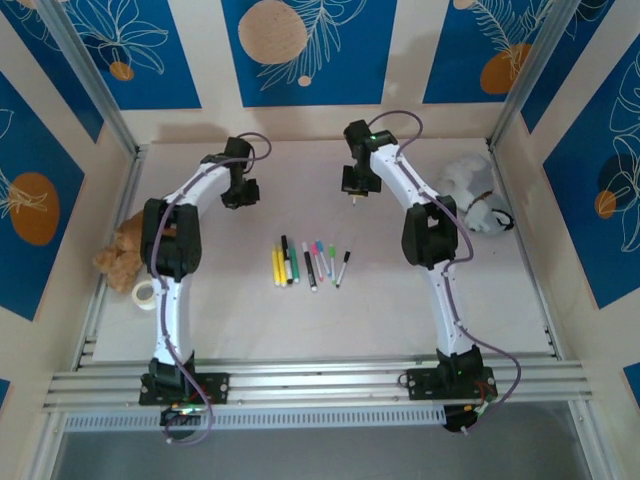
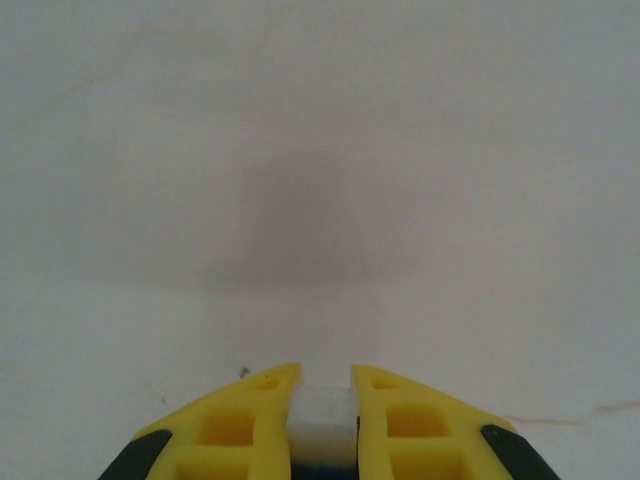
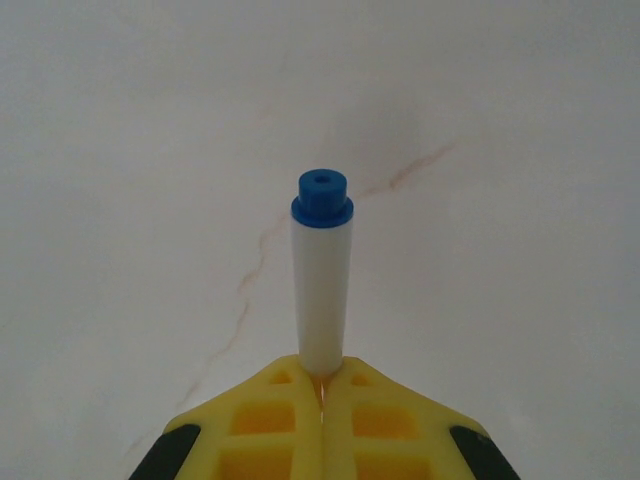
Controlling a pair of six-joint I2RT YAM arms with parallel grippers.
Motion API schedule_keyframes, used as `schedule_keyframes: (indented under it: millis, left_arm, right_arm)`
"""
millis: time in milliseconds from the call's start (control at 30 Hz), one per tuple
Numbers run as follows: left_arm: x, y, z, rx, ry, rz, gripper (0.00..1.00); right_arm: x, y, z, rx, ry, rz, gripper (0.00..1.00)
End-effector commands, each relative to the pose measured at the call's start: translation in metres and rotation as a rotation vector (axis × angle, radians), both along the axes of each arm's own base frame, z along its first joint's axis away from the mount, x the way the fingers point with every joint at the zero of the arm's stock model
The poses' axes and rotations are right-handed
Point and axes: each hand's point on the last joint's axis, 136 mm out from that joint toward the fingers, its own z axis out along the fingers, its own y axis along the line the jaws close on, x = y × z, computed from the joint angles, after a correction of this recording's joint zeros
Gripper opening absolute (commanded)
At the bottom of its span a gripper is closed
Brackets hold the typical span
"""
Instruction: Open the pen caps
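White table [image 1: 400,300]; R pincer [image 3: 322,385] clamped on blue-ended pen [image 3: 322,290] jutting ahead, L pincer [image 2: 325,378] nipping white bit [image 2: 322,420]

Open desk [image 1: 400,320] near and far of pen row [image 1: 310,265] at centre. Left edge blocked by plush toy [image 1: 120,255] and tape roll [image 1: 146,294], far-right corner by white bundle [image 1: 468,185].

Overhead view: from high above and behind the arm bases [image 1: 180,385], looking down on the whole table [image 1: 300,320]. Both wrist views sit close over that same white tabletop, looking out past yellow fingertips [image 2: 245,425].
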Motion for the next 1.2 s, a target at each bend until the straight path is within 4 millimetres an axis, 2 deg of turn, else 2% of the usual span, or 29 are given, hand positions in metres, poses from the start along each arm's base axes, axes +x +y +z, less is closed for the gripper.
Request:
schedule_keyframes:
  millis: [0, 333, 533, 600, 700, 867, 1000, 1067, 1167]
  left_arm:
    - [-0.012, 0.013, -0.007, 0.061, 0.126, -0.038, 0.00]
    - [-0.010, 0.022, -0.015, 0.068, 0.156, -0.023, 0.00]
    - [-0.008, 0.023, -0.014, 0.075, 0.145, -0.022, 0.20]
    - [-0.007, 0.023, -0.014, 0.077, 0.140, -0.018, 0.22]
    - [-0.005, 0.023, -0.014, 0.078, 0.132, -0.017, 0.27]
    - [-0.001, 0.023, -0.008, 0.077, 0.110, -0.009, 0.29]
    - [0.002, 0.025, 0.013, 0.079, 0.061, 0.006, 0.30]
    - [0.004, 0.026, 0.034, 0.074, 0.010, 0.015, 0.32]
    - [0.005, 0.017, 0.071, 0.020, -0.097, 0.003, 0.41]
  right_arm:
    - [-0.003, -0.013, -0.005, -0.027, 0.068, 0.050, 0.00]
    - [-0.002, -0.015, -0.024, -0.026, 0.117, 0.065, 0.00]
    - [-0.006, -0.011, -0.036, -0.041, 0.138, 0.078, 0.00]
    - [-0.008, -0.011, -0.040, -0.044, 0.152, 0.079, 0.08]
    - [-0.011, -0.011, -0.043, -0.052, 0.163, 0.078, 0.14]
    - [-0.011, -0.009, -0.038, -0.053, 0.154, 0.085, 0.31]
    - [-0.010, -0.009, -0.028, -0.055, 0.139, 0.087, 0.37]
    - [-0.010, -0.008, -0.018, -0.050, 0.126, 0.089, 0.38]
    - [-0.011, -0.006, 0.007, -0.055, 0.086, 0.087, 0.38]
